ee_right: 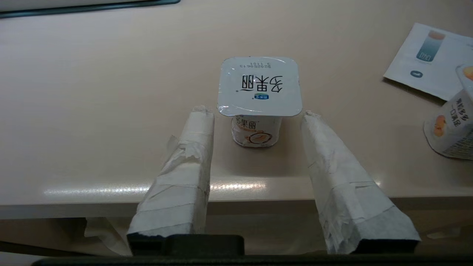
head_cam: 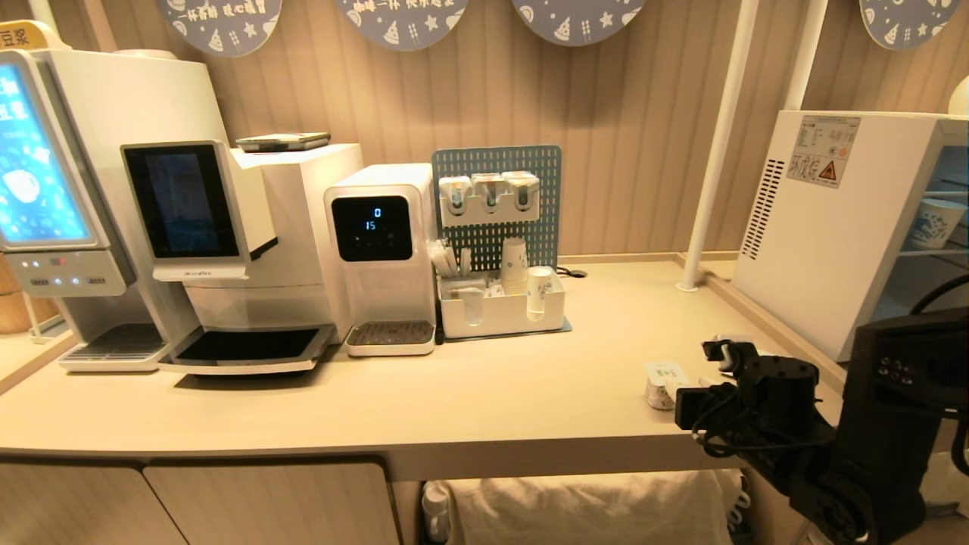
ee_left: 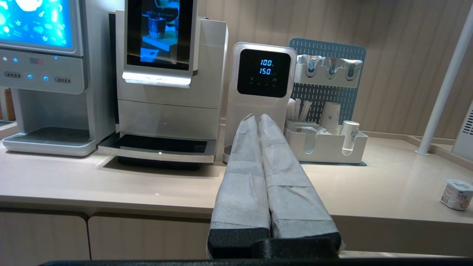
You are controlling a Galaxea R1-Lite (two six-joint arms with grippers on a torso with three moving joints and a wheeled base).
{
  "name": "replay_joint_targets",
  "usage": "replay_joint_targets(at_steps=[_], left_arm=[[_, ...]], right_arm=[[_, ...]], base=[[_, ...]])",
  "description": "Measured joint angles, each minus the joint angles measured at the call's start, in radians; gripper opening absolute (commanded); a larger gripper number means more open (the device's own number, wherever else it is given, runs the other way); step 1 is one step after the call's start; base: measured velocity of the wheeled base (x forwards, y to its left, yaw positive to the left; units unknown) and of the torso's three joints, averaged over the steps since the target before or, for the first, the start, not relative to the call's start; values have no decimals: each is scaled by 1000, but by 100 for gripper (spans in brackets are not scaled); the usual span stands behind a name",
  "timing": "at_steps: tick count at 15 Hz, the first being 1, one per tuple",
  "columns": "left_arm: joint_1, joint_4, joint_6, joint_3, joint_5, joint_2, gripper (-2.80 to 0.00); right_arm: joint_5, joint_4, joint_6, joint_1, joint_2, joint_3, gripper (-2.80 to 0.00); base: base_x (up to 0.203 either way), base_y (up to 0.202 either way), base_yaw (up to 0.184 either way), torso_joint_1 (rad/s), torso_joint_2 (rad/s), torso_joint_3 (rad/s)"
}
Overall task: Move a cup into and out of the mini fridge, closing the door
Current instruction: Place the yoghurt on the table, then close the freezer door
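The right end effector (ee_right: 257,115) is positioned at the front edge of the table (head_cam: 454,393), toward its right-hand end, with its two tape-wrapped fingers (ee_right: 184,162) spread apart. A small yogurt cup (ee_right: 257,99) (square foil lid, printed characters on top) stands upright on the table between the fingertips. In the right wrist view a narrow gap shows on each side of the cup body, and the fingertips reach only as far as the near edge of the lid; whether they touch the lid's rim cannot be told. The cup rests on the table and is not lifted. In the head view the same cup (head_cam: 662,384) sits just ahead of the right arm's dark wrist.

A second yogurt cup (ee_right: 452,118) stands upright near a printed leaflet (ee_right: 425,61), apart from the first.

The mini fridge (head_cam: 825,227) stands at the right end of the table, its white side panel facing the camera. Its front is open to view at the frame edge, where a paper cup (head_cam: 933,223) stands on an interior shelf. The door itself cannot be made out.

The left end effector (ee_left: 257,118) is held off the table's front edge with its wrapped fingers pressed together, gripping nothing. It points toward a water dispenser (ee_left: 260,92) beside a coffee machine (ee_left: 166,85).
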Motion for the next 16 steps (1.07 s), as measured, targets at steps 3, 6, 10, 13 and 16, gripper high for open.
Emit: replay_joint_targets(at_steps=[3, 6, 10, 13, 16], left_arm=[[0, 0, 0, 0, 0, 0, -280], [0, 0, 0, 0, 0, 0, -280], [0, 0, 0, 0, 0, 0, -280], [0, 0, 0, 0, 0, 0, -280], [0, -1, 0, 0, 0, 0, -280]], right_arm=[[0, -35, 6, 3, -126, 126, -280], [-15, -4, -8, 3, -363, 230, -280], [-62, 300, -30, 3, -874, 239, -280], [-157, 749, -31, -6, -1313, 85, -280], [-326, 1235, -99, -99, -1689, -57, -280]], base=[[0, 0, 0, 0, 0, 0], [0, 0, 0, 0, 0, 0], [0, 0, 0, 0, 0, 0], [0, 0, 0, 0, 0, 0], [0, 0, 0, 0, 0, 0]])
